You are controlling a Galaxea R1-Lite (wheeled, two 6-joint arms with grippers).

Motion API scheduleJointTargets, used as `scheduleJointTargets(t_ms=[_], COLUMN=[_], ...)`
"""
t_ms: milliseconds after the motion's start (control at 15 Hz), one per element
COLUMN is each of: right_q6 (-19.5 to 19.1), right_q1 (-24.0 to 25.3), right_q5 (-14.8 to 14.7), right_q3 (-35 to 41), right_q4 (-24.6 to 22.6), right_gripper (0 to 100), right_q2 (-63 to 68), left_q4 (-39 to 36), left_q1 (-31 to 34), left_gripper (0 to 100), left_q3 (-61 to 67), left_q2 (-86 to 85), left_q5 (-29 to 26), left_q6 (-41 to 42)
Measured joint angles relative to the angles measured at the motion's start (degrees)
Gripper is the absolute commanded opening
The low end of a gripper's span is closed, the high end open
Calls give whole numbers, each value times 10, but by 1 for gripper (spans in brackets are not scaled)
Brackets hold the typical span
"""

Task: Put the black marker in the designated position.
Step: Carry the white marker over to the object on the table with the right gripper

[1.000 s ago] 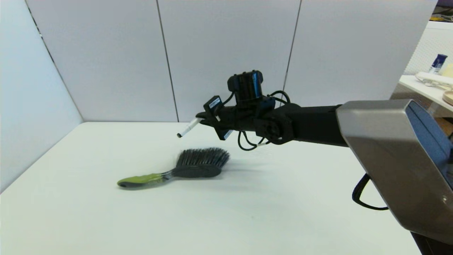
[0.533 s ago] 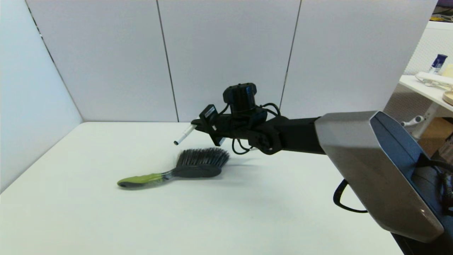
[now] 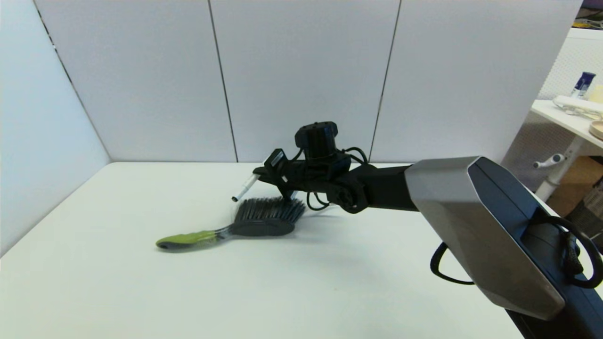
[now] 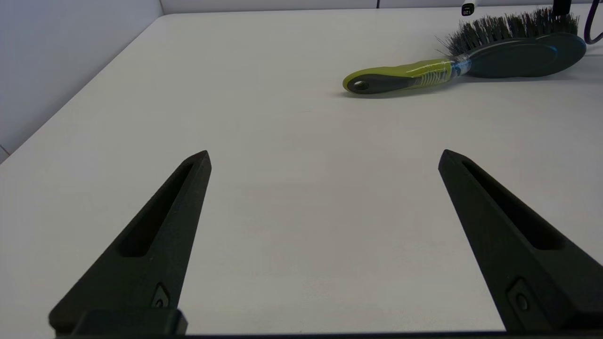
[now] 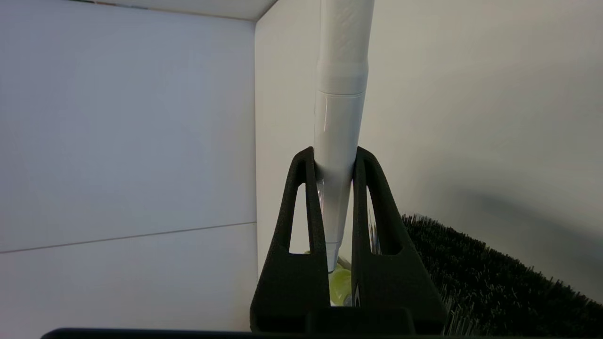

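The grey wall panels [image 3: 301,80] stand along the far and left edges of the scene, with thin dark vertical seams between them. Below them spreads the white tabletop [image 3: 141,292], plain and unmarked; its far strip along the foot of the panels [image 3: 188,172] is bare off-white surface.

The right arm [image 3: 471,221] reaches in from the right side of the head view, its silver-grey shell nearest the camera and its black forearm stretching out toward the middle of the far strip. At its end the right tool [image 3: 258,175] hangs above the tabletop, just over the bristle end of the brush.

The brush [image 3: 235,226] lies flat on the tabletop, its dark bristled head [image 5: 490,278] toward the right and its green handle [image 4: 400,80] pointing left.

The left tool [image 4: 325,157] sits low over the near left part of the tabletop, its two black fingers [image 4: 155,245] spread wide apart with nothing between them; the brush lies well ahead of it.

The black marker [image 3: 245,187] is clamped in the right tool: the right wrist view shows the two fingers [image 5: 301,235] pressed against either side of its white barrel [image 5: 337,141]. It is held off the tabletop, slanting down and to the left, with its small dark tip [image 3: 233,199] lowest, just beyond the brush's bristles and near the far strip.
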Motion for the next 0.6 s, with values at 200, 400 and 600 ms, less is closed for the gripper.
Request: scheduleJointTargets(t_ms=[200, 400, 600], right_q6=[0, 0, 0], right_q1=[1, 1, 0], right_q5=[2, 2, 2], right_q3=[0, 0, 0], right_q4=[0, -10, -13], right_gripper=[0, 0, 0], right_q2=[1, 2, 3], left_q4=[0, 0, 0], left_q1=[0, 0, 0], left_gripper=[100, 100, 100], left_q3=[0, 0, 0], left_q2=[0, 0, 0], left_q5=[0, 0, 0], left_q6=[0, 0, 0])
